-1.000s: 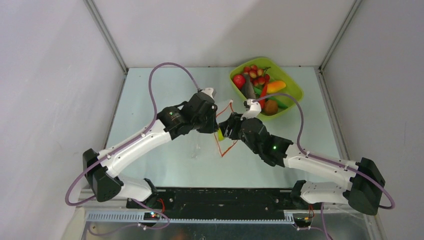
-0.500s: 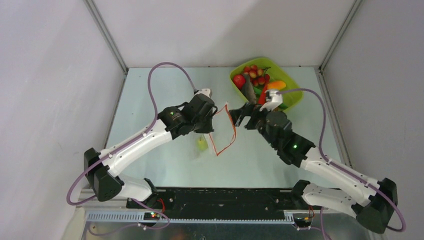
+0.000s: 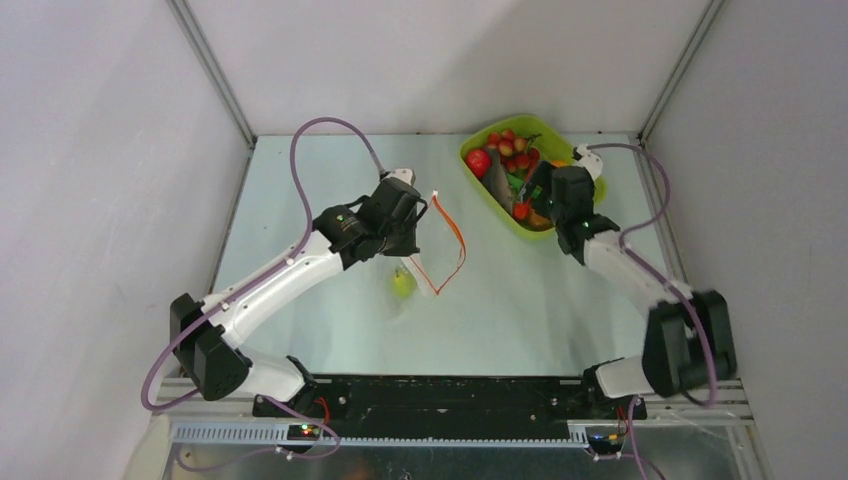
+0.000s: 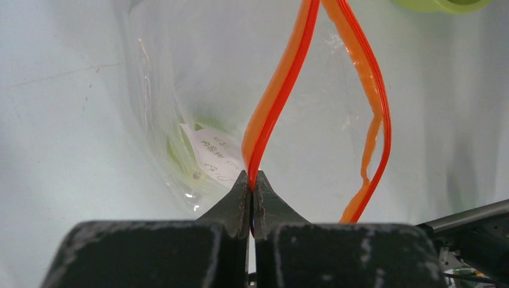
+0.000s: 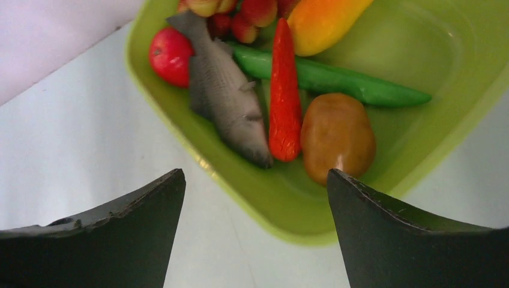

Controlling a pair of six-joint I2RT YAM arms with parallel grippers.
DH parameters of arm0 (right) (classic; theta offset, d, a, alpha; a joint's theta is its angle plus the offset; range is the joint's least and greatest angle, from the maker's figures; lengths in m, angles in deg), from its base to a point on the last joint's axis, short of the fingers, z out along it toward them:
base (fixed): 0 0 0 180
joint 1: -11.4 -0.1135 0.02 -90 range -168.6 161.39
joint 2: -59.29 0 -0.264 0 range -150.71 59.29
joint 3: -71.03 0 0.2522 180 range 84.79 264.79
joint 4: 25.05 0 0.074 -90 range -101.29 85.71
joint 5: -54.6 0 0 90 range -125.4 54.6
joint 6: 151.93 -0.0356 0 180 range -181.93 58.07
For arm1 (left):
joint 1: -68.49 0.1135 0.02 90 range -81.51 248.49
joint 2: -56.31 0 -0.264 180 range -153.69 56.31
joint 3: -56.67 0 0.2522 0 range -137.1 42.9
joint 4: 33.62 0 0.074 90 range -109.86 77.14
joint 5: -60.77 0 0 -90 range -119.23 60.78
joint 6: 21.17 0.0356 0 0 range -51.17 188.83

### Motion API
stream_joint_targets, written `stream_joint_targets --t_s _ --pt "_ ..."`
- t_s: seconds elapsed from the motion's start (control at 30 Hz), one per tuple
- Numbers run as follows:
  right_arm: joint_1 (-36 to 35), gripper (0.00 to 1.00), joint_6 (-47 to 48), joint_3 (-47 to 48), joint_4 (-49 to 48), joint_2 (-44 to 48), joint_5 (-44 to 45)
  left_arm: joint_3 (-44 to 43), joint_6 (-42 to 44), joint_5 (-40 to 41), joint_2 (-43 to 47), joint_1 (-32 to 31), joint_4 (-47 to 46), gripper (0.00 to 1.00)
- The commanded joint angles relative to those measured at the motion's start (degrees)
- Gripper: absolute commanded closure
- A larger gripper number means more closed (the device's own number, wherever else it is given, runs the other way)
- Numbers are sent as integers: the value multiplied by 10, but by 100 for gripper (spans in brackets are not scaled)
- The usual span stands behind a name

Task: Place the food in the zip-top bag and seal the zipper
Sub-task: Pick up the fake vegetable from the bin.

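Note:
My left gripper (image 3: 414,238) is shut on one side of the orange-red zipper strip (image 3: 461,243) and holds the clear bag's (image 4: 156,90) mouth open above the table; in its wrist view the tips (image 4: 252,180) pinch the strip (image 4: 276,96). A green pear (image 3: 402,283) lies inside the bag (image 4: 183,159). My right gripper (image 3: 533,192) is open and empty over the lime-green tray's near edge (image 5: 255,175). In the tray lie the grey fish (image 5: 225,96), carrot (image 5: 283,96), brown kiwi (image 5: 336,135), green bean (image 5: 342,83), red apple (image 5: 171,55), mango (image 5: 324,18) and grapes (image 3: 512,145).
The lime-green tray (image 3: 545,124) stands at the table's back right, its wall (image 5: 444,72) near the right-hand finger. Grey walls close the table in on the left, back and right. The purple cables arc above both arms.
My right gripper has left the bag's mouth and swung back right to the tray, open. The pear now lies in the bag. My left gripper still holds the strip.

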Motion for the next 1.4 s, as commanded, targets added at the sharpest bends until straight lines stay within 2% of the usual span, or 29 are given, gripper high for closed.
stream_joint_targets --t_s 0.0,0.17,0.4,0.67,0.8,0.87,0.9,0.93,1.0,1.13,1.37 --pt "22 12 8 83 -49 -110 -9 -10 29 25 0 9 -28 100" --pt "24 18 49 149 -81 -228 27 -4 27 15 -11 17 -31 100" --pt "27 23 51 195 -76 -312 39 -4 24 3 -22 21 -34 100" --pt "41 27 19 247 -23 -389 16 11 25 -21 -8 22 -54 100" --pt "52 35 9 298 44 -422 -9 16 24 -27 -8 22 -61 100" --pt "58 56 9 338 76 -441 -20 17 23 -39 -10 23 -65 100" --pt "61 62 8 350 88 -452 -25 17 22 -40 -11 22 -65 100" --pt "67 77 10 366 108 -456 -41 17 22 -41 -11 22 -64 100" --pt "72 91 14 371 113 -456 -61 19 17 -41 -7 22 -64 100" --pt "71 100 27 366 118 -407 -56 22 2 -40 1 22 -68 100" --pt "67 100 47 295 103 -274 -32 26 -13 -47 3 22 -80 100"
